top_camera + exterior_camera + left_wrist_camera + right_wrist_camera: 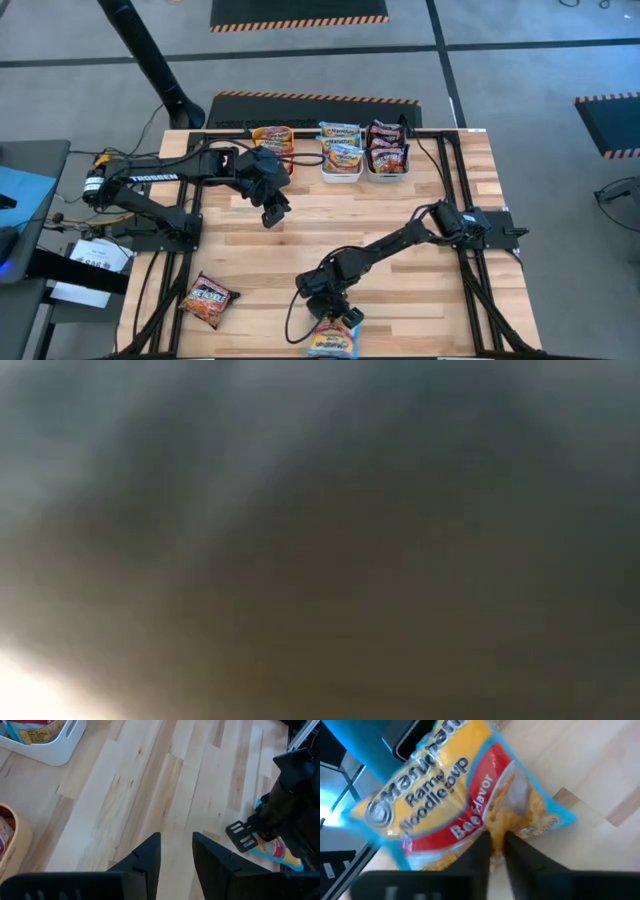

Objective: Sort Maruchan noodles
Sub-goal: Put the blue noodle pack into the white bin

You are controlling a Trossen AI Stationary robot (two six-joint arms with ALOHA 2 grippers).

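A blue-edged yellow and red Maruchan noodle packet (333, 341) lies at the table's near edge. My right gripper (336, 318) slants down onto it from the far side and is closing on it (496, 840). A second, orange-red packet (207, 300) lies flat at the near left. More packets fill three bins along the far edge: orange (272, 138), white (341, 160) and grey (388, 158). My left gripper (273, 208) hangs above the bare wood in front of the orange bin, open (176, 855), with nothing between its fingers. My right gripper is closing on the packet's far-side edge (496, 826) between its two fingers (479, 851). The fingers slant down at it from the table's far side. The wrapper is crumpled where they meet it. The packet stays at the table's near edge; whether it is lifted I cannot tell.
Bare wood lies between the bins and the near edge (165, 785). Black rails (455, 190) run along the table's sides. The low view shows only a dark blur.
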